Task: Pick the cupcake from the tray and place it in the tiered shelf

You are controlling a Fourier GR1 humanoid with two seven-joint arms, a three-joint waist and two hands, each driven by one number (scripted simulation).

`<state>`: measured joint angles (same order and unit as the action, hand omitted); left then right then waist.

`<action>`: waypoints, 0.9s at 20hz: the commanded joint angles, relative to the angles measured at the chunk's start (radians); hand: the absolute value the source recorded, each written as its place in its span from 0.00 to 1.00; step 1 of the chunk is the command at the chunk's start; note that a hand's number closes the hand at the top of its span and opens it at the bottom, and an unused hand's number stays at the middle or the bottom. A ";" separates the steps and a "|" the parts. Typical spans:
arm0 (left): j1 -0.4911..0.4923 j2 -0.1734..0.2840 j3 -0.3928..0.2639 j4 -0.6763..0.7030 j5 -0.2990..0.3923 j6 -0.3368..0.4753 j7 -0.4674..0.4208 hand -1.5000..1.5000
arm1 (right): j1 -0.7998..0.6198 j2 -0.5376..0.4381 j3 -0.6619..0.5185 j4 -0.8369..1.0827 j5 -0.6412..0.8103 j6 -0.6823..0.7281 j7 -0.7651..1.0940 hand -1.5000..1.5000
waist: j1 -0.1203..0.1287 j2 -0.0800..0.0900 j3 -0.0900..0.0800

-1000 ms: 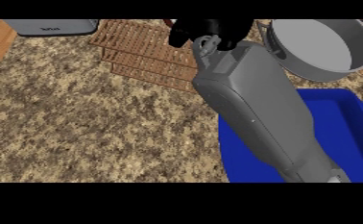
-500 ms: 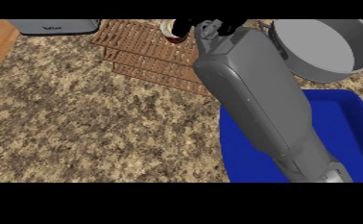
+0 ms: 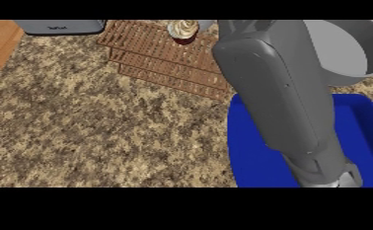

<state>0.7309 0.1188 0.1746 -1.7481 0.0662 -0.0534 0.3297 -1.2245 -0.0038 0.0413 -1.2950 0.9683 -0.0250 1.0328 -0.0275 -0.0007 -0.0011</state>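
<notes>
Fingers of the right hand lie beyond the view's top edge; their opening cannot be told. A swirl-frosted cupcake (image 3: pixel 183 30) stands on the brown slatted tiered shelf (image 3: pixel 157 56), above a speckled granite tabletop (image 3: pixel 109 125); a glossy blue tray (image 3: pixel 255 150) lies beneath the smooth grey forearm (image 3: pixel 280 95).

This is a kitchen. The work surface is a speckled granite counter (image 3: pixel 109 125) in brown and beige, with a strip of wood (image 3: pixel 6 39) showing at its left edge. On it sit kitchen things: a brown slatted tiered shelf (image 3: pixel 157 56) with a frosted cupcake (image 3: pixel 183 30) on its top step, a grey pot (image 3: pixel 339 51) at the right, a blue tray (image 3: pixel 255 160) at the lower right, and a grey appliance (image 3: pixel 59 26) at the far edge, its kind unclear.
</notes>
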 commanded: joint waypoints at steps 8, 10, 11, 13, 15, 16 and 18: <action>-0.254 0.055 0.016 -0.128 0.008 -0.008 -0.105 0.50 | -0.047 0.004 -0.116 -0.137 -0.096 -0.143 0.035 0.00 | -0.070 -0.024 0.003; -0.233 0.052 0.022 -0.109 0.013 -0.014 -0.116 0.50 | -0.065 0.004 -0.141 -0.163 -0.100 -0.118 0.054 0.00 | -0.085 -0.035 0.001; -0.219 0.048 0.022 -0.124 0.004 -0.002 -0.110 0.50 | -0.092 -0.002 -0.151 -0.189 -0.088 -0.109 0.066 0.00 | -0.105 -0.046 0.003; -0.198 0.032 0.027 -0.115 0.014 0.001 -0.114 0.50 | -0.070 -0.013 -0.171 -0.209 -0.082 -0.086 0.091 0.00 | -0.122 -0.050 0.002; -0.187 0.024 0.031 -0.120 0.018 0.007 -0.110 0.50 | -0.064 -0.036 -0.192 -0.232 -0.081 -0.057 0.096 0.00 | -0.150 -0.057 0.003; -0.175 0.024 0.040 -0.119 0.016 0.013 -0.110 0.50 | -0.058 -0.049 -0.211 -0.253 -0.095 -0.048 0.089 0.00 | -0.171 -0.063 0.005; -0.138 0.025 0.050 -0.128 0.020 0.010 -0.119 0.50 | -0.040 -0.061 -0.224 -0.271 -0.107 -0.004 0.101 0.00 | -0.176 -0.066 0.005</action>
<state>0.8238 0.0718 0.2131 -1.7518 0.0841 -0.0262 0.3353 -1.2712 -0.0397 -0.1506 -1.5181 0.8756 -0.0870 1.0491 -0.1420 -0.0535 0.0070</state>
